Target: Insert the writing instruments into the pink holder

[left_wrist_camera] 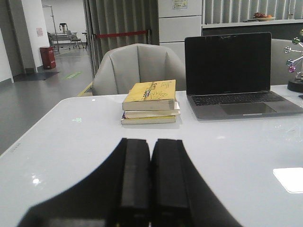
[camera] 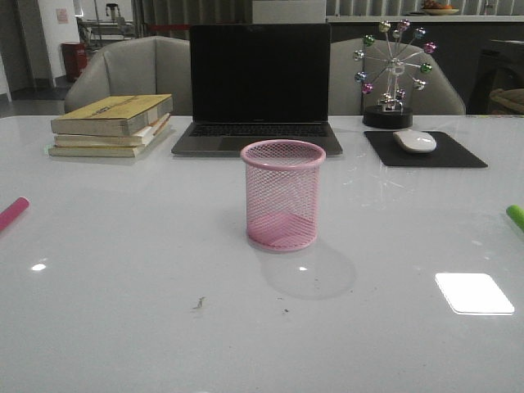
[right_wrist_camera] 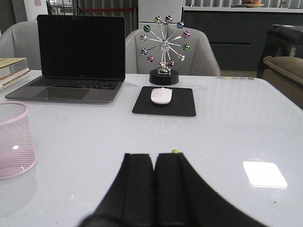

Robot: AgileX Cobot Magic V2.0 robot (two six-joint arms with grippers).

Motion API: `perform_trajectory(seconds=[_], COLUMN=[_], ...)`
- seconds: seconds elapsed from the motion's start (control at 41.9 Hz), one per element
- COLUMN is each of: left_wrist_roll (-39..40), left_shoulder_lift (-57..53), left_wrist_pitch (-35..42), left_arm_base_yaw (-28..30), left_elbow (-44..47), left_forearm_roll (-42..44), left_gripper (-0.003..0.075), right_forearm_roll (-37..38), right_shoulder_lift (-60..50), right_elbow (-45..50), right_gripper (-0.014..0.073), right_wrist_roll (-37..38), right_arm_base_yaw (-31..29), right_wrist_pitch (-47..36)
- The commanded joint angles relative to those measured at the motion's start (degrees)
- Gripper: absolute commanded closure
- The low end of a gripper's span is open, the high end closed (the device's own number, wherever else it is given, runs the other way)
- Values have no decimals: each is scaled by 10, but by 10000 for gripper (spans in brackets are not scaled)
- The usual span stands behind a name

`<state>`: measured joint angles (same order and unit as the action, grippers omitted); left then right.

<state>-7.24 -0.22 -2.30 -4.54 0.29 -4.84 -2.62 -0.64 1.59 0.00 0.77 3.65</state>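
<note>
The pink holder [camera: 282, 195] stands upright and empty in the middle of the white table [camera: 123, 311]; it also shows as the pink holder [right_wrist_camera: 14, 139] in the right wrist view. The pink-red marker [camera: 11, 214] lies at the table's left edge, mostly cut off. The lime green marker [camera: 515, 217] lies at the right edge; its tip [right_wrist_camera: 175, 152] peeks out just beyond my right gripper [right_wrist_camera: 154, 158]. Both the left gripper [left_wrist_camera: 151, 144] and the right one are shut with nothing between the fingers. Neither gripper shows in the front view.
A stack of books [camera: 115, 124] lies at the back left, an open laptop [camera: 258, 90] behind the holder. A mouse [camera: 415, 141] on a black pad [camera: 426, 151] and a ferris-wheel ornament [camera: 391, 78] stand at the back right. Chairs stand behind the table.
</note>
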Motion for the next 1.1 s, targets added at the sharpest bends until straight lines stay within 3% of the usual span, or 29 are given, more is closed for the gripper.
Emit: perform_trajectory(seconds=[0.0, 0.549, 0.74, 1.074], left_wrist_roll=[-1, -1, 0, 0], left_shoulder_lift=[-11, -11, -11, 31], left_wrist_pitch=[52, 52, 84, -27], left_arm_base_yaw=[0, 0, 0, -1], left_elbow=[3, 3, -7, -226], left_forearm_roll=[-1, -1, -4, -12], left_gripper=[622, 622, 622, 622], right_forearm_roll=[5, 5, 5, 6], right_shoulder_lift=[-10, -10, -10, 26], right_elbow=[-2, -2, -11, -220], right_gripper=[524, 524, 524, 524], right_wrist_roll=[-4, -4, -4, -4], right_arm_base_yaw=[-2, -2, -2, 0], right_wrist_pitch=[-52, -55, -89, 47])
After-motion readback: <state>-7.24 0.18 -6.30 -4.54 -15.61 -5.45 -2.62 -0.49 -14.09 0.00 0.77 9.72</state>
